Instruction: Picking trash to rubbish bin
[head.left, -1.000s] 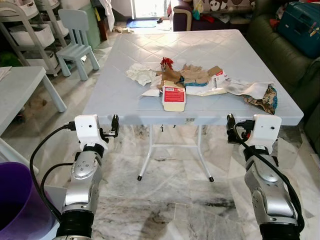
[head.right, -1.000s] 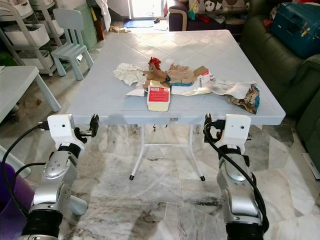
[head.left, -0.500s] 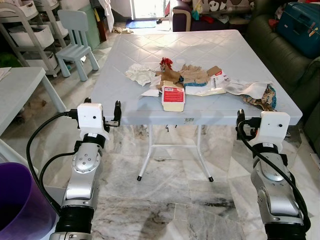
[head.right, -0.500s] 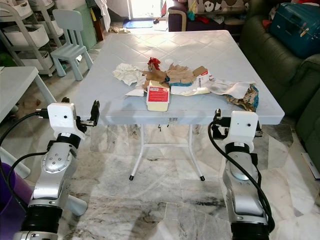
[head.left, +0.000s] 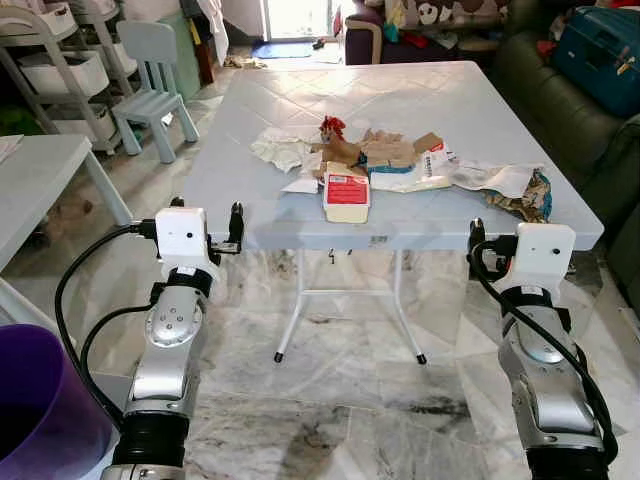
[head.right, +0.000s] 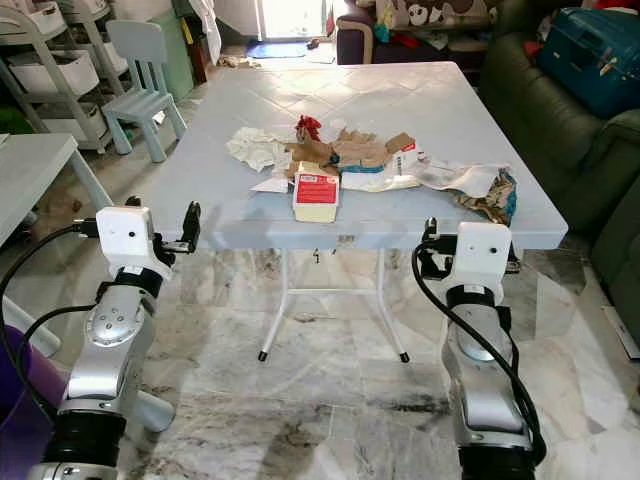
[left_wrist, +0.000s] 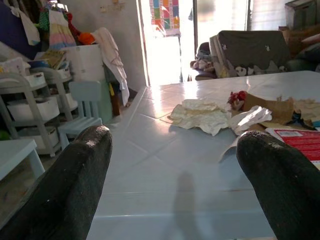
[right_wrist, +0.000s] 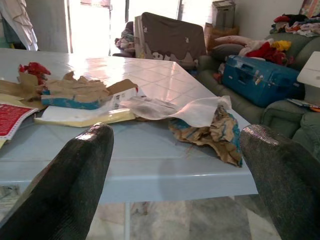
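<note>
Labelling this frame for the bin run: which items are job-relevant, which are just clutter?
Job: trash pile; red-and-cream packet; crumpled wrapper; purple bin; left gripper and right gripper, both open.

Clutter: table; child's chair; blue suitcase; sofa.

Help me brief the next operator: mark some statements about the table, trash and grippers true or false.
1. Both grippers are open and empty. True: left gripper, right gripper.
2. The red-and-cream packet lies near the table's front edge. True.
3. The purple bin stands on the table. False: it is on the floor at the robot's left.
4. The crumpled white tissue is held by the left gripper. False: it lies on the table.
</note>
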